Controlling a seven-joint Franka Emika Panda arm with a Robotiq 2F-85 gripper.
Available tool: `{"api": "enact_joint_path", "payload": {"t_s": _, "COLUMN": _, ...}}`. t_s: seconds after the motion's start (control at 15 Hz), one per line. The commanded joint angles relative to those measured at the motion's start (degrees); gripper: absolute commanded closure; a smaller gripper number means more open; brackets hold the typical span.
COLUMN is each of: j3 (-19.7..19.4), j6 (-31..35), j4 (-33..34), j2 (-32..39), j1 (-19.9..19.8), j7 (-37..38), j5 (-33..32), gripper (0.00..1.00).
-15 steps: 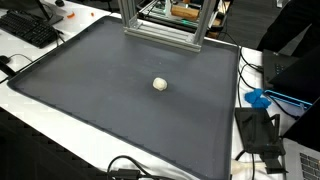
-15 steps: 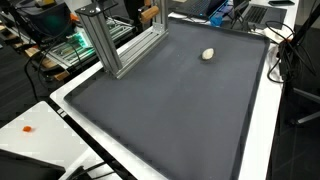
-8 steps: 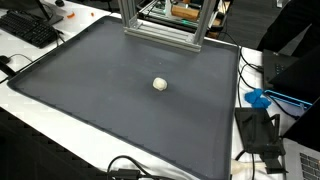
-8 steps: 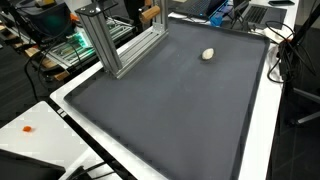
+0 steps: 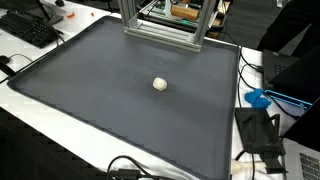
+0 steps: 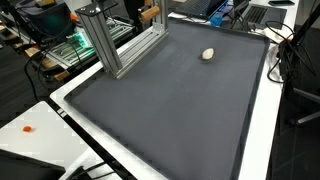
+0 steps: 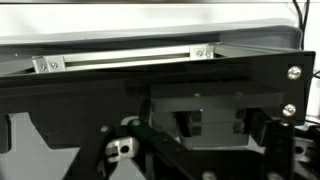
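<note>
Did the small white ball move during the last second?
No. The ball lies at the same spot on the dark mat, equally far from the metal frame.

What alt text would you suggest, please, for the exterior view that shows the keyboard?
A small pale ball lies alone near the middle of a dark grey mat on a white table. A metal frame stands at the mat's far edge, and a black keyboard lies beyond one corner.

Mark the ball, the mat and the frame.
ball [image 5: 160,85], in an exterior view, its middle.
mat [image 5: 90,95], in an exterior view, bare surface.
frame [image 6: 110,50], in an exterior view, near post.
</note>
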Motion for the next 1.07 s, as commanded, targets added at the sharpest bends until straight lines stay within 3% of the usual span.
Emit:
{"api": "enact_joint_path", "payload": {"t_s": 0.0, "j3": 0.0, "j6": 0.0, "j4": -1.3, "j2": -1.7, "j1": 0.7, "j7": 0.1, "j5": 1.0, "gripper": 0.38}}
{"api": "enact_joint_path", "payload": {"t_s": 0.13, "j3": 0.0, "j6": -0.1, "j4": -1.3, "j2": -1.7, "j1": 0.6, "j7": 0.1, "j5": 1.0, "gripper": 0.40}}
{"api": "enact_joint_path", "payload": {"t_s": 0.2, "j3": 0.1, "j6": -0.1, "j4": -1.3, "j2": -1.7, "j1": 0.6, "j7": 0.3, "j5": 1.0, "gripper": 0.04}}
{"api": "enact_joint_path", "payload": {"t_s": 0.33, "j3": 0.1, "j6": -0.1, "j4": -1.2, "j2": -1.7, "j1": 0.7, "j7": 0.3, "j5": 1.1, "gripper": 0.00}}
{"api": "enact_joint_path", "payload": {"t_s": 1.0, "j3": 0.1, "j6": 0.4, "j4": -0.7, "j2": -1.8, "j1": 1.4, "j7": -0.5, "j5": 1.5, "gripper": 0.01}}
